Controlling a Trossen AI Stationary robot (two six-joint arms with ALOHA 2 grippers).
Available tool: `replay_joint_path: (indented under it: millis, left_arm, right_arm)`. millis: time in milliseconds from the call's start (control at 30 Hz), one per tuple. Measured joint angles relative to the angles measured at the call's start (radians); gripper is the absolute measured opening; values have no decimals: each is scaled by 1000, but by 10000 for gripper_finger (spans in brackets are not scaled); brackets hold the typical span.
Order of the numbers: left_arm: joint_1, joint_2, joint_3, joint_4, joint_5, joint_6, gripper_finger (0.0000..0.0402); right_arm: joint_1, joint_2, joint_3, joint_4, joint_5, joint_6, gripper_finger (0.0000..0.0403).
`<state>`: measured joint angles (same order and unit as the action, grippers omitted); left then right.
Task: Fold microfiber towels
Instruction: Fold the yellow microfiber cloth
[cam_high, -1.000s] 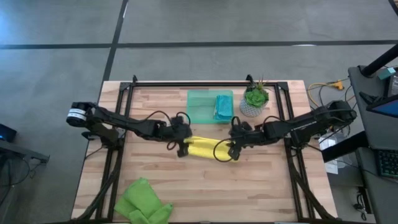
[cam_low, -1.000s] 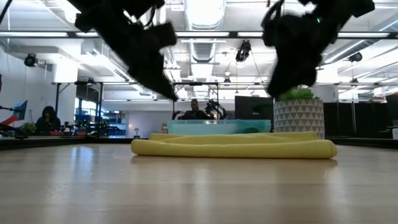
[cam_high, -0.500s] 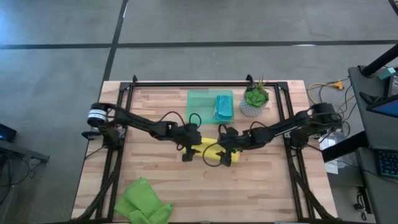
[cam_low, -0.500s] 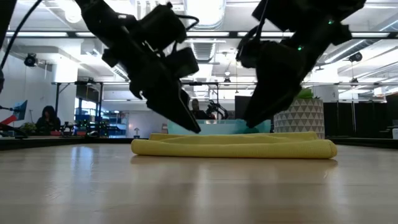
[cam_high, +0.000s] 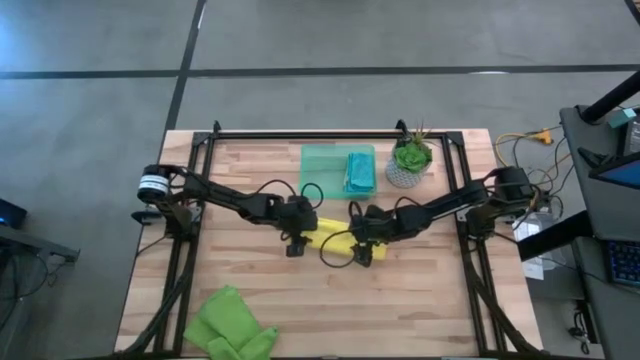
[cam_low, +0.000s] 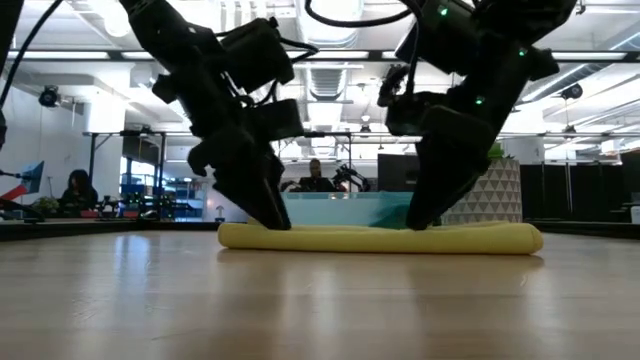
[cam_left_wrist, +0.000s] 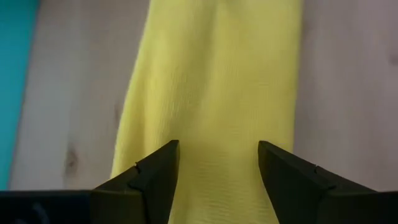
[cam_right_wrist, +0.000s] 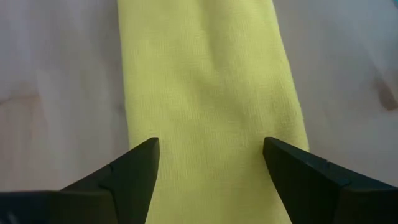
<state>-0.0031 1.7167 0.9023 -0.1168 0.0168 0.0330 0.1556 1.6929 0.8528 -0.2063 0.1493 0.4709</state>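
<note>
Yellow towel (cam_high: 335, 238) folded flat at desk (cam_high: 420, 300) centre; left pincer (cam_high: 296, 243) and right pincer (cam_high: 362, 251) down on its ends; both apart, fingers straddling cloth, nothing clamped.

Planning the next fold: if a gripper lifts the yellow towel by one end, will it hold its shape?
Probably not. The yellow towel lies soft and limp on the table, so it would likely droop and unfold. Its textured weave suggests it grips rather than slips.
</note>
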Motion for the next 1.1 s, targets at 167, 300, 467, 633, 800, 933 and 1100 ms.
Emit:
replay_joint_path:
  millis: [167, 300, 467, 633, 800, 933, 1100]
  left_arm:
    - [4, -3, -27, -4, -1, 0, 203]
    - [4, -8, -36, -31, -2, 0, 203]
    - [7, -29, -43, -82, -2, 0, 203]
    - [13, -95, -45, -87, -4, 0, 203]
    - [24, -201, -46, -107, -11, 6, 203]
    - [63, -204, -48, -102, -9, -30, 200]
    - [130, -134, -47, -105, -9, -79, 162]
  right_arm:
    - [5, -30, -6, -70, -22, -7, 279]
    - [20, -54, -6, -156, -29, -7, 277]
    - [57, -75, -6, -248, -30, -7, 279]
    - [82, -105, -6, -305, -29, 23, 272]
    - [98, -161, -7, -271, -26, 112, 264]
    - [123, -196, -6, -120, -29, 165, 258]
    - [147, -200, -6, -10, -28, 245, 250]
